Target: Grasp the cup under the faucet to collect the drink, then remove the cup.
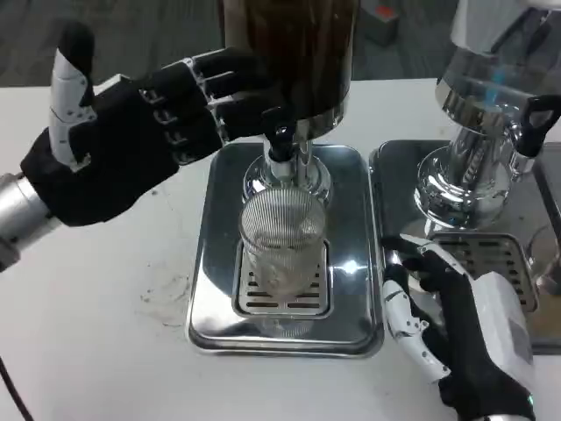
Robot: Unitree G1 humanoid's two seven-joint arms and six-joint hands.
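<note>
Both hands I run hold nothing, left hand [131, 132] and right hand [456, 333] fingers spread, flanking the cup [282, 241] under the faucet [280, 145].

Second clear dispenser [491, 114] at right

no readable text, labels, brands or numbers anywhere

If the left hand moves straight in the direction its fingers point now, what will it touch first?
Probably the black faucet lever under the dark drink dispenser. The left hand points right, its fingertips already near the dispenser body; depth is unclear, so they may meet that body first.
</note>
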